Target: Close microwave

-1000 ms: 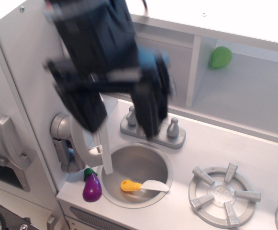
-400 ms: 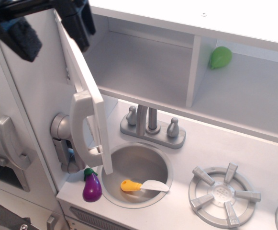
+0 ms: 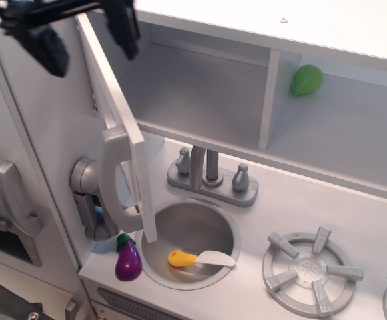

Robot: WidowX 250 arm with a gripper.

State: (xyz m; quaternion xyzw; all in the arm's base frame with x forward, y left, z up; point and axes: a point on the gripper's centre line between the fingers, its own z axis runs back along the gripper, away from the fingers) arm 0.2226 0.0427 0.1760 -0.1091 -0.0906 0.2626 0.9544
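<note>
Above the open microwave door (image 3: 116,127), the gripper (image 3: 80,27) spreads wide; push the door's outer face steadily shut.

Up in the top left corner, just the tip of the robot shows: the gripper (image 3: 80,30), black all over, matte and blurred at the edges. Two chunky dark fingers (image 3: 46,48), blunt and roughly rectangular, joined by a thin black crossbar. No markings, screws or cables readable through the blur.
</note>
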